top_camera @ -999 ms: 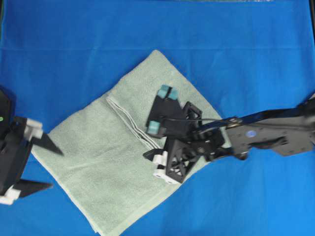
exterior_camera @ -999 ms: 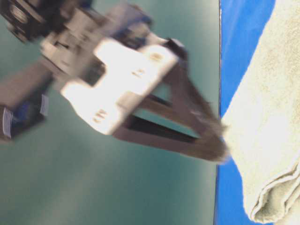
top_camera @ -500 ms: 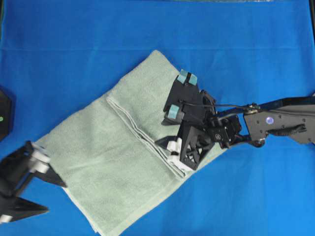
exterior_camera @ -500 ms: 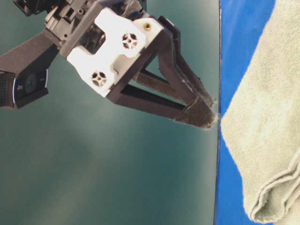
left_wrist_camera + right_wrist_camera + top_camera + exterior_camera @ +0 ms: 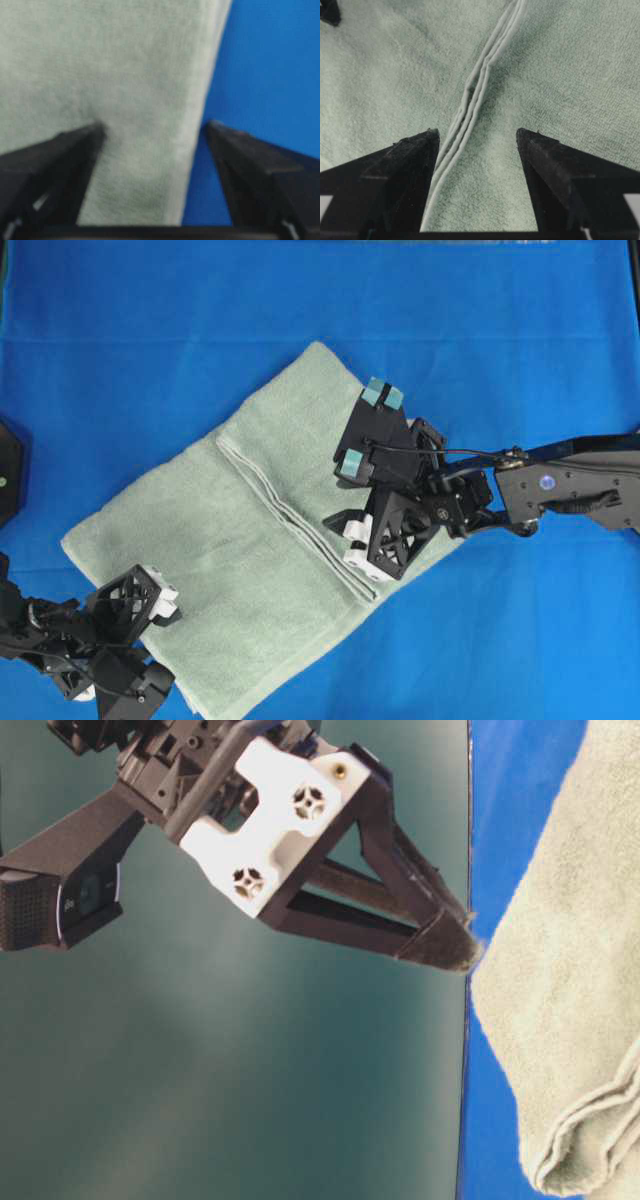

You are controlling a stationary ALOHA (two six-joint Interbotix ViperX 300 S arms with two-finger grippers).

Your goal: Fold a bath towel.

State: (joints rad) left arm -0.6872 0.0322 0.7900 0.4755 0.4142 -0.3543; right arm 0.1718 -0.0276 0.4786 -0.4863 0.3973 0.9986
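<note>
Two grippers, both spread wide and empty: left gripper (image 5: 155,127) straddles the towel (image 5: 240,550) hem; right gripper (image 5: 477,135) over stacked hems. Soft, floppy: pinch edges.

We are counting one bath towel (image 5: 240,570) lying on one blue cloth surface (image 5: 150,330). We are counting two grippers: left gripper (image 5: 165,635), right gripper (image 5: 345,535).

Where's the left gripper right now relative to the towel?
Overhead, the left gripper is at the bottom left, over the bath towel's lower-left edge; its open jaws straddle that hem above the blue cloth.
</note>
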